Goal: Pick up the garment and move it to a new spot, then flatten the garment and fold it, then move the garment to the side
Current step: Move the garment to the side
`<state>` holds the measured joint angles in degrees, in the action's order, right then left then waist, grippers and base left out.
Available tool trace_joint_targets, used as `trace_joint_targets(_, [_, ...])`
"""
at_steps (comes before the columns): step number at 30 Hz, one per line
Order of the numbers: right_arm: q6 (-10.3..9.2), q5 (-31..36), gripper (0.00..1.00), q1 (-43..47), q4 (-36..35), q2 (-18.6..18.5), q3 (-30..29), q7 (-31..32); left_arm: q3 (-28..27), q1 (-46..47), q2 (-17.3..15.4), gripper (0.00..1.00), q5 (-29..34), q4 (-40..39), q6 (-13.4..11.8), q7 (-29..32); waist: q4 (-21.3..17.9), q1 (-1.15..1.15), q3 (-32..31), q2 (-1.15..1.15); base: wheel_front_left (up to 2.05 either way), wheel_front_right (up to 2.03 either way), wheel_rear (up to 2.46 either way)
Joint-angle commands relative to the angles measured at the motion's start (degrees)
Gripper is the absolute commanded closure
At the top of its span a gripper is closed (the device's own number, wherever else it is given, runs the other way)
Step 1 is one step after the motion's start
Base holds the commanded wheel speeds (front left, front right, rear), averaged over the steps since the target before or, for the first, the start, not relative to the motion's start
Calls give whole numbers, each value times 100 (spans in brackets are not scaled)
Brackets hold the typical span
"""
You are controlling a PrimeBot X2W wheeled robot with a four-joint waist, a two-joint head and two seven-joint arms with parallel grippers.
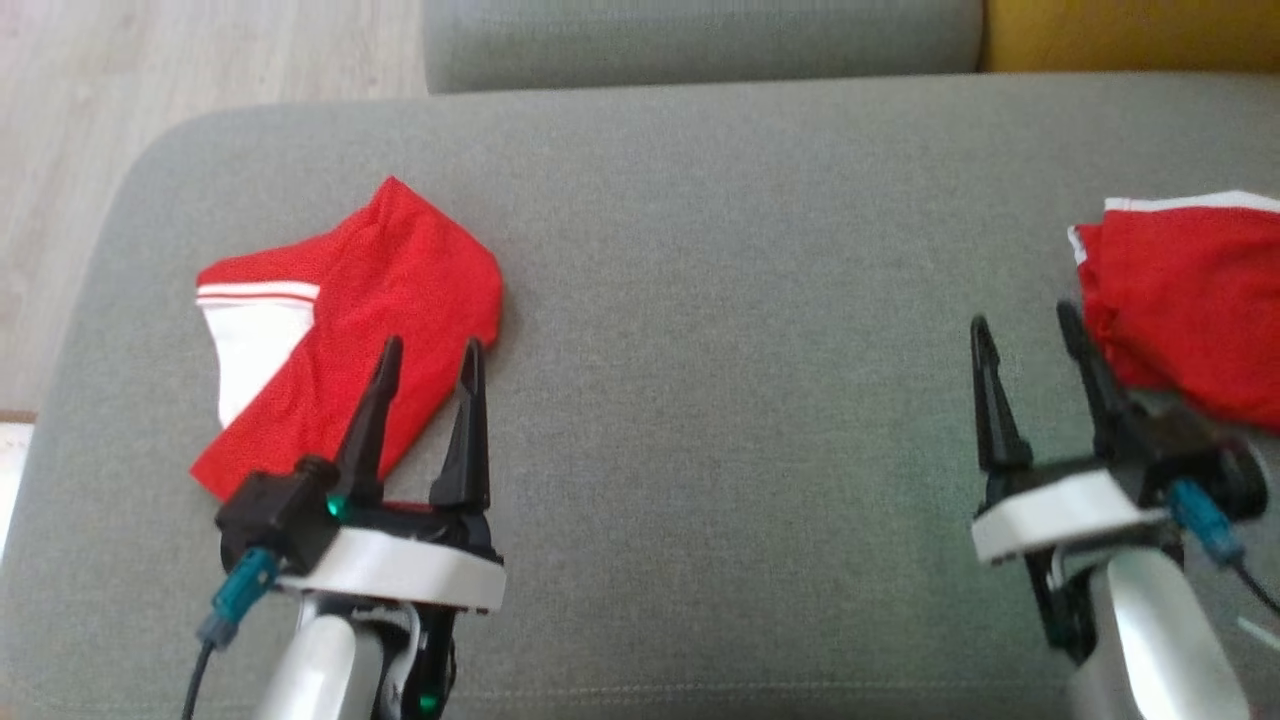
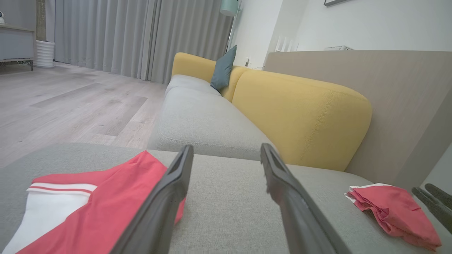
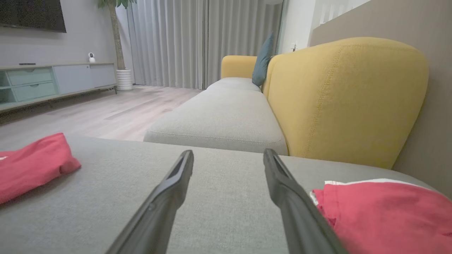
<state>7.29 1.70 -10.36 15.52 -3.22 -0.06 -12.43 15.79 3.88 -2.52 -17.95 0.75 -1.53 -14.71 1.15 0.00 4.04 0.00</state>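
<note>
- A red jersey garment (image 1: 370, 300) with a white striped sleeve lies bunched at middle left on the grey fabric sofa seat (image 1: 720, 300).
- Both empty, fingers apart, the left gripper (image 1: 432, 348) and right gripper (image 1: 1024, 320) hover.
- Likely the pick-up step: the left gripper must descend and pinch the fabric.

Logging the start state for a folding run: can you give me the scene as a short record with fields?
surface: grey sofa cushion
shirt: red with white sleeve, crumpled, on cushion's left
second red cloth: bunched, on cushion's right
left gripper: open, empty, by shirt's near edge
right gripper: open, empty, beside second red cloth
</note>
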Motion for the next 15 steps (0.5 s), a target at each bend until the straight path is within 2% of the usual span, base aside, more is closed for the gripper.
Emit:
trace_joint_targets(1, [20,-232,0,-8,-227,31,165,-106,-228,102,-36,0,13,-158,-33,-29,14,0,-105,0,0,0,0])
trace_joint_targets(15, [20,-587,0,395,-442,34,151,-246,-237,-108,-36,0,108,-214,-97,-29,-118,0,-231,0,0,0,0])
